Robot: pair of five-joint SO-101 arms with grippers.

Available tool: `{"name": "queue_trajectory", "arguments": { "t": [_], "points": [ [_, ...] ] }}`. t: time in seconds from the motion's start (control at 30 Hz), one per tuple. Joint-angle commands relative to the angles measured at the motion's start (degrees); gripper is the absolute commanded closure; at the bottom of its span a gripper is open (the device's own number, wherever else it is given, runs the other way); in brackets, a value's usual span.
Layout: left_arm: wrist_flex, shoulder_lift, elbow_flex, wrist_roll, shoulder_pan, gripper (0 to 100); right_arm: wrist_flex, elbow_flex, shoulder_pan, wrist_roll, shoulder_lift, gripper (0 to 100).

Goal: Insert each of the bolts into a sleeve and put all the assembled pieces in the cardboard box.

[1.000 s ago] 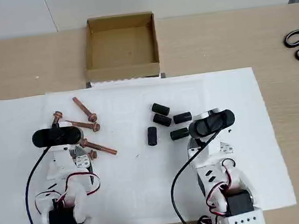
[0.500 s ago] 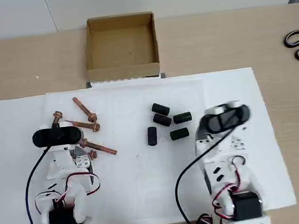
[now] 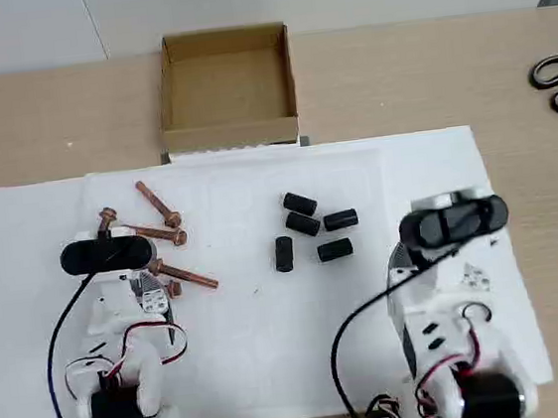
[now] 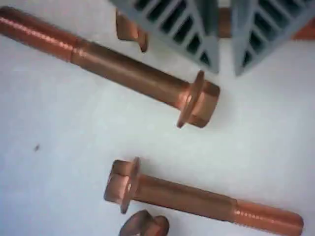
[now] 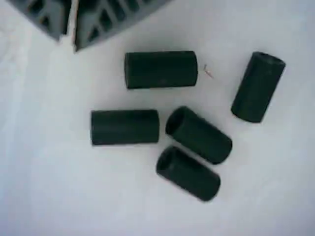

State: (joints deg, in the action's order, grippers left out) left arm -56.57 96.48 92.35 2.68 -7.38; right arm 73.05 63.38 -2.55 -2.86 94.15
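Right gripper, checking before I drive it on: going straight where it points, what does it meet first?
The right gripper probably meets the white paper beside the nearest black sleeve; depth unclear.

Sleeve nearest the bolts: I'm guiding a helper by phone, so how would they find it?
On the white sheet before the box, five black sleeves lie right of centre. Take the sleeve closest to the bolts. It alone lies apart, its length pointing toward the box.

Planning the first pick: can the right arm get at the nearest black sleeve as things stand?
Probably yes. The black sleeve lies flat on the paper, nothing between it and the right gripper; its jaws look shut and must open first.
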Motion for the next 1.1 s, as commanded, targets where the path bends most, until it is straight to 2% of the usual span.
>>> {"name": "queue_trajectory", "arguments": {
  "t": [0.0,0.17,0.3,0.4,0.53,0.7,0.87,1.07],
  "points": [
    [1.23,0.62,-0.57,-0.26,0.18,99,-0.04,-13.01,2.07,-5.19,-15.69,99.1],
    [2.02,0.18,-5.67,-0.35,0.26,90,5.58,-32.00,3.82,-10.37,-44.88,99.3],
    [1.32,0.09,-9.71,-0.35,0.62,84,14.02,-47.12,4.18,-8.70,-60.00,99.1],
    [-2.02,0.09,-12.26,-1.93,3.87,84,17.19,-53.71,3.47,-2.46,-68.79,99.1],
    [-7.65,0.00,-14.20,-7.91,7.38,84,17.63,-58.90,2.86,6.59,-77.85,99.1],
    [-10.64,-0.79,-14.46,-15.21,7.38,84,20.97,-62.42,0.57,25.85,-85.05,99.0],
    [-10.11,-12.22,-17.19,-15.38,7.38,84,23.25,-63.47,-6.37,22.24,-89.63,94.4],
    [-10.46,-38.68,-32.40,-12.13,7.47,84,23.34,-65.41,-12.62,8.97,-91.38,90.4]
  ]
}}
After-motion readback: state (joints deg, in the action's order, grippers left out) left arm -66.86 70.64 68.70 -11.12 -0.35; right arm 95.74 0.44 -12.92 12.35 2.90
